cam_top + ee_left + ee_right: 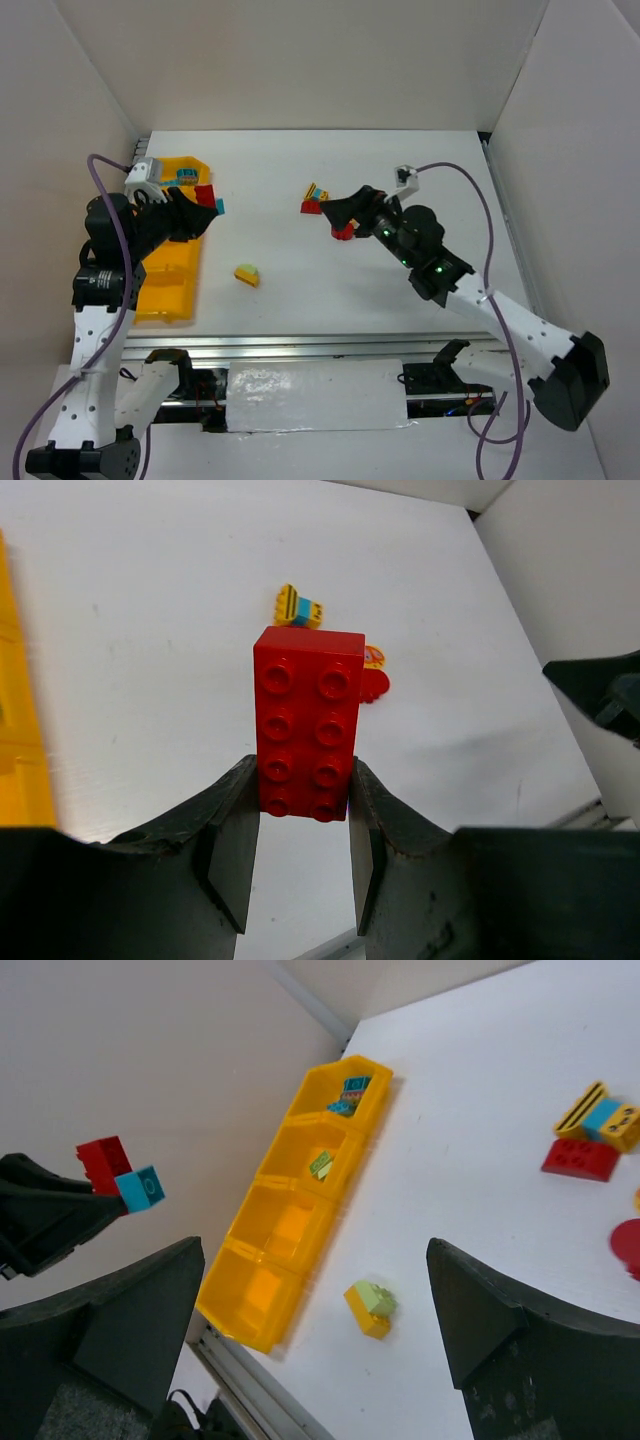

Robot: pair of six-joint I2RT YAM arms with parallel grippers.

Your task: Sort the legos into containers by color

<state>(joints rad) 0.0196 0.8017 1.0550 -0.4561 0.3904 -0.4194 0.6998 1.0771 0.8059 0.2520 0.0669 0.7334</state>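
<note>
We count one yellow tray [245, 1310] of four compartments left of centre, two grippers, left gripper [303, 780] pinching one red brick [308, 720] with a teal brick [140, 1188] attached, right gripper [315, 1250] spread wide, four loose pieces [370, 1308] right of the tray, one red piece [630, 1245] cut off at the right edge

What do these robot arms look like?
Left arm and right arm: white links, chunky black joints, a looping purple cable each. The left claw and right claw are black, two-fingered. Small green lights glow on the right arm.
</note>
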